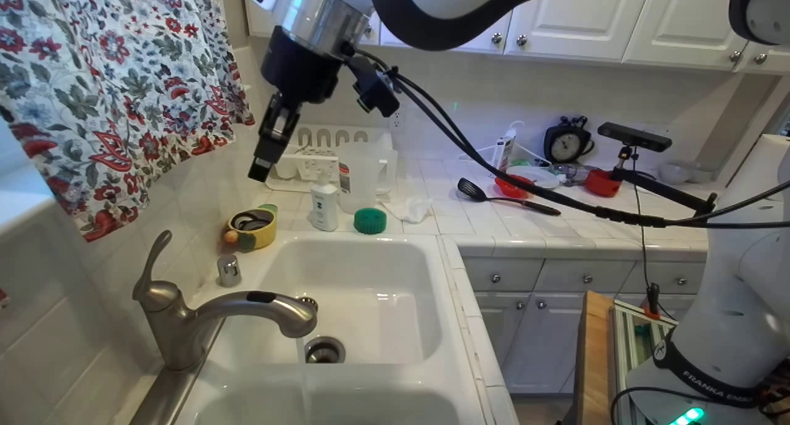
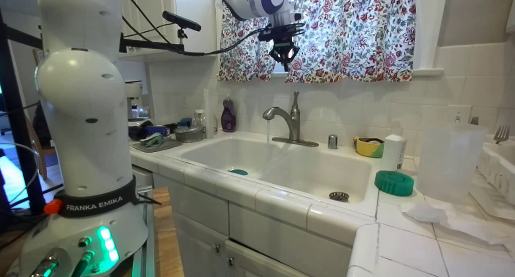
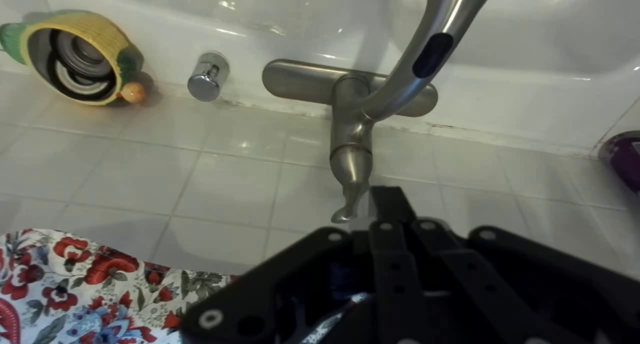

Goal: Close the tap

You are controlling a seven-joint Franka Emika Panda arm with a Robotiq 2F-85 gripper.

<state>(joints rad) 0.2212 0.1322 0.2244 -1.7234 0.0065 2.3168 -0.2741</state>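
Gripper (image 2: 286,66) looks narrow, closed up, nothing held, up above the tap (image 2: 295,126) and apart from it. Tap stands at back rim of the sink (image 2: 326,168), water (image 2: 268,128) running, lever handle (image 2: 295,103) up. Step: likely approach; next move probably calls for lowering onto the lever handle, pushing it down. Readable: FRANKA EMIKA on black base band (image 2: 94,203); white bottle (image 1: 324,207) label too small

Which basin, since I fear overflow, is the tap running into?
The basin nearer the purple bottle, with a teal object in it: water from the tap falls there, while the other basin, nearer the yellow pot, gets none.
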